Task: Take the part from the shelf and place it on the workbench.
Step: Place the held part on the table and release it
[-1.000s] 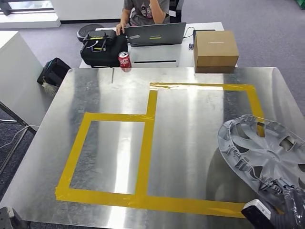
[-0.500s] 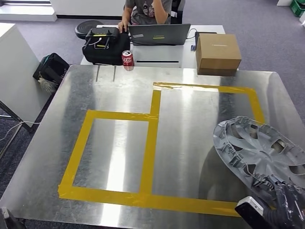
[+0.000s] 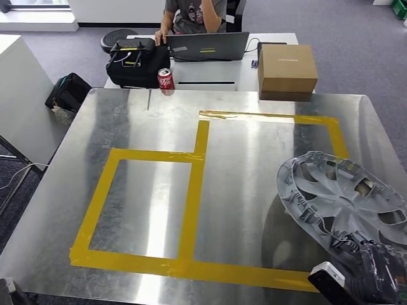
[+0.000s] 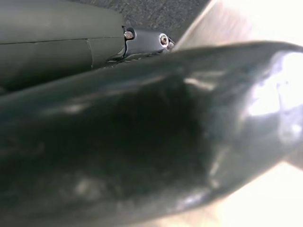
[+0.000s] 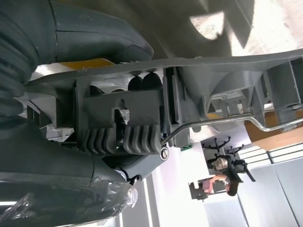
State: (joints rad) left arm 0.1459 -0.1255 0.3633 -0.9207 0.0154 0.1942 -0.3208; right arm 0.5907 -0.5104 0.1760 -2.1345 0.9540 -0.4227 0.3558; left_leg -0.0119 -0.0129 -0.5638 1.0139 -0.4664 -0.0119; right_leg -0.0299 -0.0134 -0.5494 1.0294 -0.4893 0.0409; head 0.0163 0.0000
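The left hand (image 4: 150,142) is showing in its wrist view as a dark, blurred mass pressed close to the lens, so I cannot tell whether its fingers are spread or curled, or whether they are touching anything.

Going left to right across the metal worktop (image 3: 62,190): two yellow tape rectangles (image 3: 192,210) are sharing one strip, the smaller at 9 o'clock, the larger reaching toward 1 o'clock. At 4 o'clock one grey wheel cover (image 3: 341,200) is sitting tilted over the larger rectangle's right side, its right part cut off by the picture's edge. The right hand (image 3: 376,276) is clasping its near rim at 5 o'clock; in the right wrist view the dark fingers (image 5: 143,81) are pressing on one face of the rim and the thumb on the other.

Beyond the worktop, at 12 o'clock, are standing one black bag (image 3: 137,63), one red can (image 3: 166,81), one laptop (image 3: 208,46) and one cardboard box (image 3: 287,70). One person (image 3: 194,14) is sitting behind the laptop, cut off at the top.
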